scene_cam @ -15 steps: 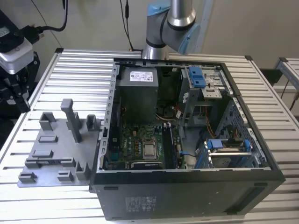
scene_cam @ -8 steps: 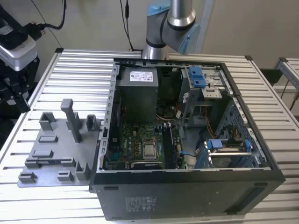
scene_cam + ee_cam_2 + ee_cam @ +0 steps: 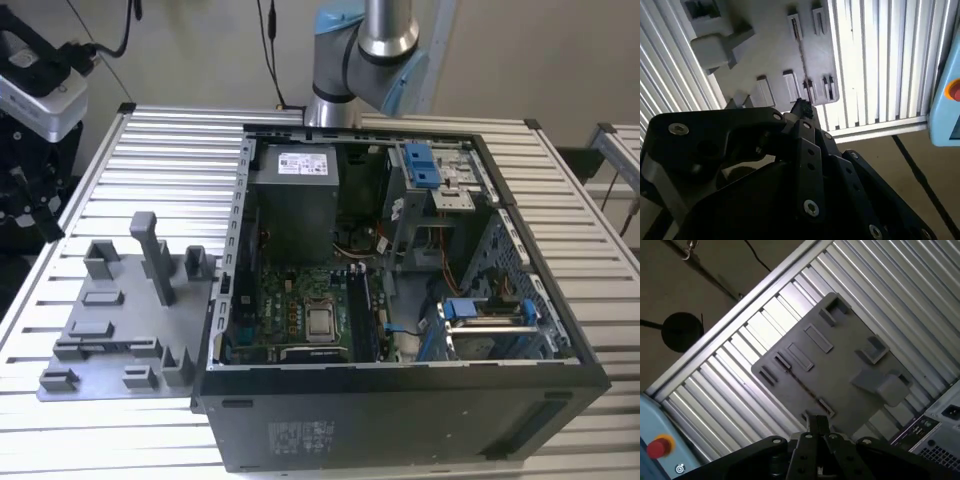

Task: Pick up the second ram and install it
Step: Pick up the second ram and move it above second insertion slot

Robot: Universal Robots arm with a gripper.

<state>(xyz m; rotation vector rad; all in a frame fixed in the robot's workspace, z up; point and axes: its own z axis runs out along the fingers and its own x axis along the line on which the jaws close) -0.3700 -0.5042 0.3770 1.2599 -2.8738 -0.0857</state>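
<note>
**Ram on tray, fingers pinched empty**

Nearest in the first wrist view: gripper [image 3: 817, 424], fingers drawn together on nothing, hanging high over grey holder tray [image 3: 840, 360]. On that tray: second ram [image 3: 796, 382], thin dark stick on edge between two end slots. Underneath, slatted metal table [image 3: 170, 150]. At the exterior view's right of tray, open computer case [image 3: 400, 425] holding green motherboard [image 3: 295, 300]. Far behind, arm [image 3: 365, 45].

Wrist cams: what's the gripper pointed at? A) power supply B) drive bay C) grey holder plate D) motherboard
C: in both wrist views the gripper tip sits over the grey holder plate lying on the slatted table.
</note>
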